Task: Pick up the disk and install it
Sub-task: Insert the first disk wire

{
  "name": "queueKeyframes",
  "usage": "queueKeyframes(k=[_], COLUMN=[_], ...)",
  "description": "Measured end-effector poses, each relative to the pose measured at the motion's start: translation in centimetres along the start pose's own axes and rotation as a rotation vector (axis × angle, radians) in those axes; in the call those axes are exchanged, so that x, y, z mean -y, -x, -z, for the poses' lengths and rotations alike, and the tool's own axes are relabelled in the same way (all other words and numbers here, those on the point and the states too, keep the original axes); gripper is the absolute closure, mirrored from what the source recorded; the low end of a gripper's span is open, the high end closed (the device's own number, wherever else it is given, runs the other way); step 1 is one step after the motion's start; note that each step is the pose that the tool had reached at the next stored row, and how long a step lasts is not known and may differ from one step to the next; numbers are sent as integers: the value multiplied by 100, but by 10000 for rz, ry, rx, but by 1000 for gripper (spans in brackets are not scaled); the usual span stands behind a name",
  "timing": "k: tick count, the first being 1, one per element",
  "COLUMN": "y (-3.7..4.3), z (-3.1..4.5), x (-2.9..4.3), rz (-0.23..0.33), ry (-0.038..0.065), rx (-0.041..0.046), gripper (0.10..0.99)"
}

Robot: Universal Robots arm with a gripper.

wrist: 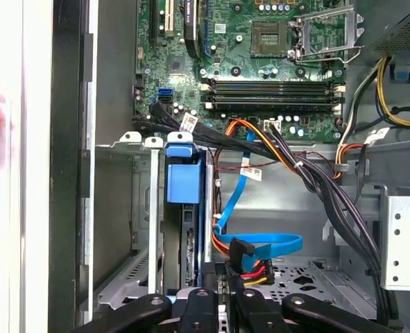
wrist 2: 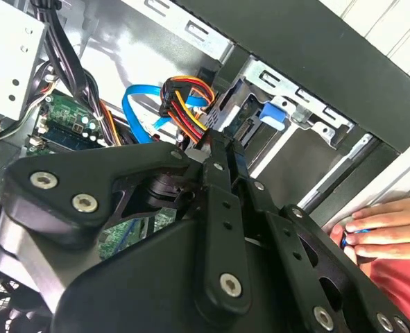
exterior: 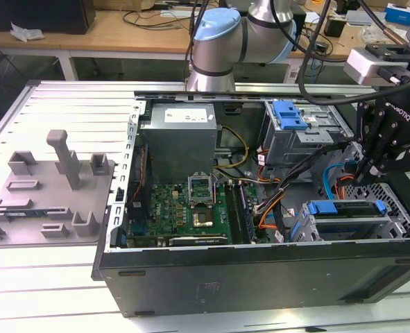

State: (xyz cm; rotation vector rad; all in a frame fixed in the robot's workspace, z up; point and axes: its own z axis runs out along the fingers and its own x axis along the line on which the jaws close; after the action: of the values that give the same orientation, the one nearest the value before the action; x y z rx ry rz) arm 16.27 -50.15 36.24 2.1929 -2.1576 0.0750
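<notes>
The disk (exterior: 343, 208) sits in the lower drive cage at the exterior view's right end of the open computer case, its blue carrier bracket along its top. In the first wrist view the disk (wrist: 189, 239) stands edge-on in the cage behind its blue bracket handle (wrist: 180, 177). My gripper (exterior: 366, 170) hangs just above and behind that cage, over the loose cables. The fingers are close together in both wrist views, and my gripper (wrist 2: 222, 149) (wrist: 220, 277) is nearly shut with nothing seen between them.
Blue and orange-red cables (wrist: 257, 246) lie right by the fingertips. A second cage with a blue latch (exterior: 288, 114) stands further back. The motherboard (exterior: 191, 205) fills the case's middle. A grey fixture (exterior: 52, 187) lies outside. A person's hand (wrist 2: 378, 232) is beyond the case edge.
</notes>
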Motion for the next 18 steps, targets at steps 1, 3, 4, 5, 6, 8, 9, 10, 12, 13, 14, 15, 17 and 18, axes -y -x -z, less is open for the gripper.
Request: queueKeyframes(k=[1, 3, 4, 5, 6, 8, 9, 10, 12, 13, 14, 15, 17, 18], y=[0, 0, 0, 0, 1, 1, 1, 1, 1, 1, 1, 1, 1, 2], z=[0, 0, 0, 0, 0, 0, 0, 0, 0, 0, 0, 0, 0, 0], x=[0, 0, 0, 0, 1, 2, 2, 2, 2, 2, 2, 2, 2, 4], rz=[0, 0, 1, 0, 2, 1, 0, 1, 1, 1, 1, 1, 2, 5], ry=[0, 0, 0, 0, 0, 1, 1, 1, 1, 2, 4, 6, 16, 29], rx=[0, 1, 0, 0, 0, 0, 1, 0, 0, 0, 0, 0, -2, -3], gripper=[922, 922, 922, 922, 922, 922, 922, 922, 922, 922, 922, 922, 922, 922])
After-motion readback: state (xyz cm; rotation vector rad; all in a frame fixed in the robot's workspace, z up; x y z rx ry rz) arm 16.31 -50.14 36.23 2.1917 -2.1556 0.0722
